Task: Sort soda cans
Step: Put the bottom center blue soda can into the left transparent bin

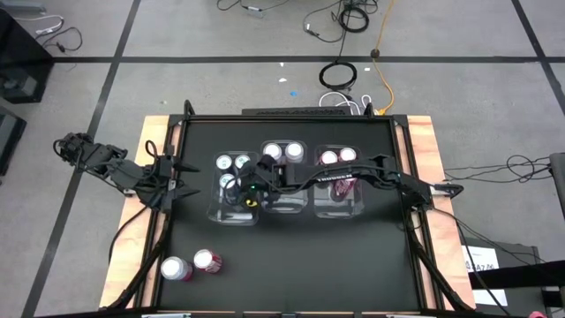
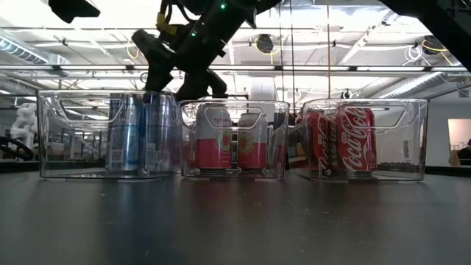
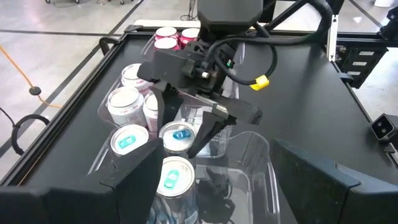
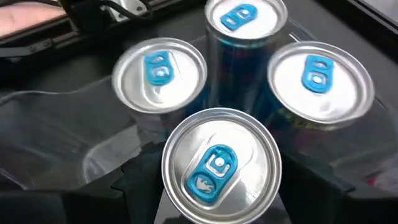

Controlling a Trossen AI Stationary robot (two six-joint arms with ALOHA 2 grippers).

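The right claw [image 3: 186,134] hangs over the left clear bin [image 1: 231,190], its two fingers spread on either side of an upright teal-blue can [image 4: 214,163]. Whether the fingers touch the can's sides cannot be told. That can stands with its long axis vertical, silver top and blue tab facing up, inside the left bin alongside three other teal-blue cans [image 4: 160,73], all upright as well.

In the middle bin [image 2: 234,140], just beside the left bin, bright red-pink cans [image 2: 213,140] stand upright. In the right bin [image 2: 364,140], beyond the middle one, dark red cans [image 2: 355,140] also stand upright.

Well apart from the left bin, toward the near edge of the black counter [image 1: 335,256], two loose cans [image 1: 191,265] stand side by side.

The left claw [image 1: 181,179] waits beside the left bin, over the counter, with its fingers apart and nothing between them.
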